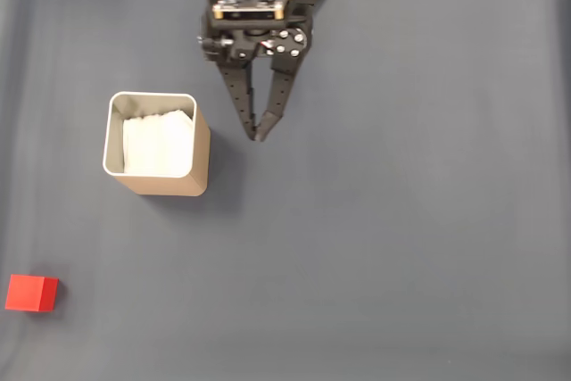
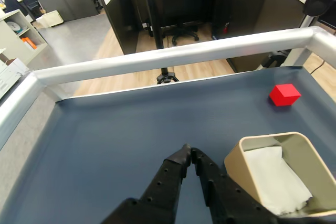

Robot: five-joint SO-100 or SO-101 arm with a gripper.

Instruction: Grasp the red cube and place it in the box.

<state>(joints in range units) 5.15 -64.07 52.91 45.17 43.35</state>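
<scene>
The red cube [image 1: 31, 294] rests on the dark mat at the lower left of the fixed view, far from the arm; in the wrist view the red cube [image 2: 284, 94] sits at the right near the metal rail. The tan box [image 1: 157, 143] with white paper lining stands upright left of centre, and the box [image 2: 281, 174] appears at the lower right of the wrist view. My black gripper [image 1: 260, 134] hangs just right of the box, fingertips together and holding nothing; in the wrist view the gripper [image 2: 189, 153] points across bare mat.
A silver rail [image 2: 173, 56] borders the far side of the blue-grey mat [image 1: 401, 247] in the wrist view. Beyond it lie an office floor, desks and a chair. Bare mat stretches between the box and the cube.
</scene>
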